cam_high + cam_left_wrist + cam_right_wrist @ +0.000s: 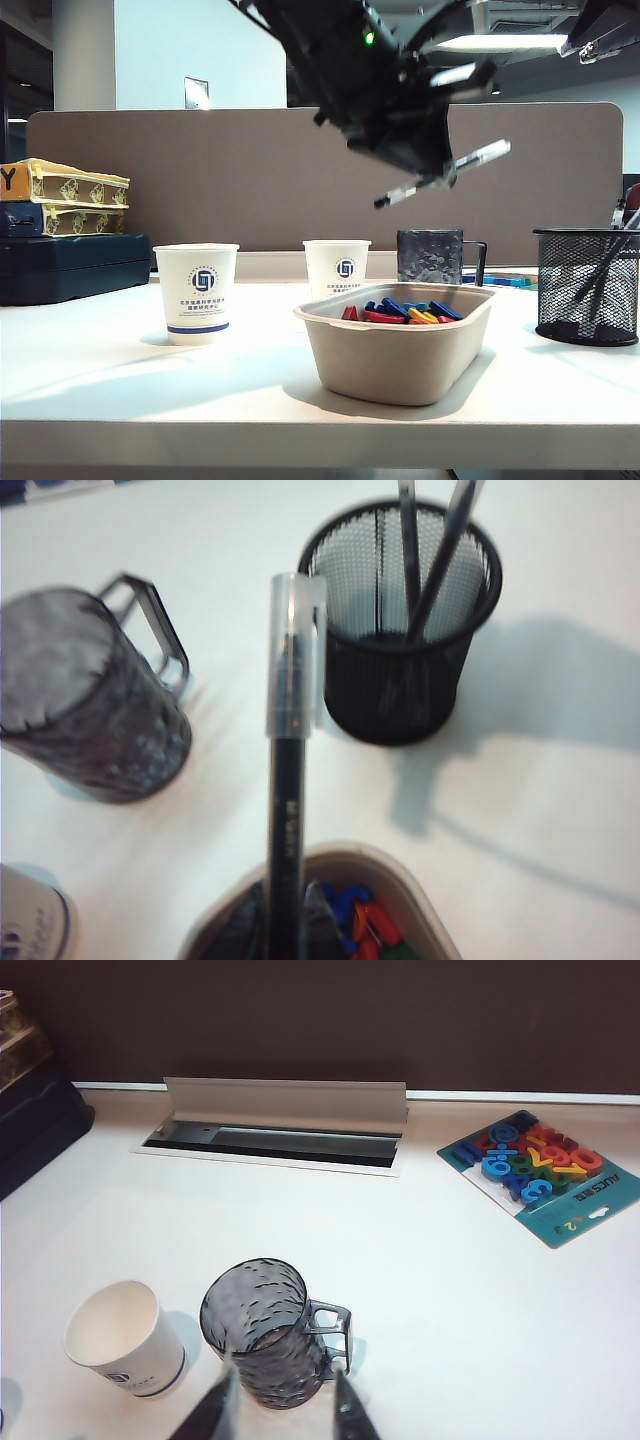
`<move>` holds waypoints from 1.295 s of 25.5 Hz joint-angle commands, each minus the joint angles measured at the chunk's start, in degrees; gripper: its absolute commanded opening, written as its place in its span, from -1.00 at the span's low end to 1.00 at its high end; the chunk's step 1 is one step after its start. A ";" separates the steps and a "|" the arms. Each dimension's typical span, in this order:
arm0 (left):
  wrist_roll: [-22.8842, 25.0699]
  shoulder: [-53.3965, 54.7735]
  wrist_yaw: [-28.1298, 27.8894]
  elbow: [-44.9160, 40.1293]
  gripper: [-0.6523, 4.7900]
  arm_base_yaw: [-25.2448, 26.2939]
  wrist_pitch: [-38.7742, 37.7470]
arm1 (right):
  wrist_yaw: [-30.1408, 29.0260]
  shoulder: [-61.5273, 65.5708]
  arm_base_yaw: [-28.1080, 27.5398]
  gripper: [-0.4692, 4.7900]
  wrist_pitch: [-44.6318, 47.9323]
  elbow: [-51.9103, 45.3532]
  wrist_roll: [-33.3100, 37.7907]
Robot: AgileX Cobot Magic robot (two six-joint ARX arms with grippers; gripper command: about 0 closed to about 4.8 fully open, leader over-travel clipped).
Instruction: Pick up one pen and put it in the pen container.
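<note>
- Gripping the pen [290, 780] tight, the left gripper [283, 920] is hanging in the air above the beige tray [400, 365] of colored pieces.
- Pen is pointing its clear cap toward the mesh pen cup [400, 630], which is sitting on the table [150, 390] and holding 2 dark pens [430, 550].
- Right gripper [283, 1405] is hovering with jaws apart to the right of the dark mug [265, 1330], beside a paper cup [120, 1345].

Frame edges crop the right gripper [278, 1410] and the blurred mug [85, 700]
</note>
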 commanded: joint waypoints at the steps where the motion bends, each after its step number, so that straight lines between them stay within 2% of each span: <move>1: -0.11 -2.25 -0.33 2.23 -0.69 -0.13 0.61 | -0.15 -0.24 -0.02 -0.34 0.57 0.35 4.11; 4: -0.13 -2.64 -1.20 6.21 -0.69 -0.15 -0.26 | -0.31 -0.26 0.28 -0.13 0.72 0.33 7.41; 6: -0.13 -2.64 -1.16 7.74 -0.69 -0.15 -0.39 | -0.55 -0.26 0.63 -0.13 0.81 0.35 7.78; 15: -1.07 -2.71 -1.11 11.78 -0.69 -0.17 -0.70 | -6.67 -0.24 1.25 -0.13 7.41 0.37 20.83; 24: -1.25 -2.71 -1.20 11.78 -0.69 -0.15 -0.35 | -12.92 -0.24 1.27 -0.13 10.03 0.37 26.49; 33: -1.25 -2.71 -1.77 11.78 -0.69 -0.15 1.51 | -16.70 -0.26 1.29 -0.13 14.32 0.37 32.72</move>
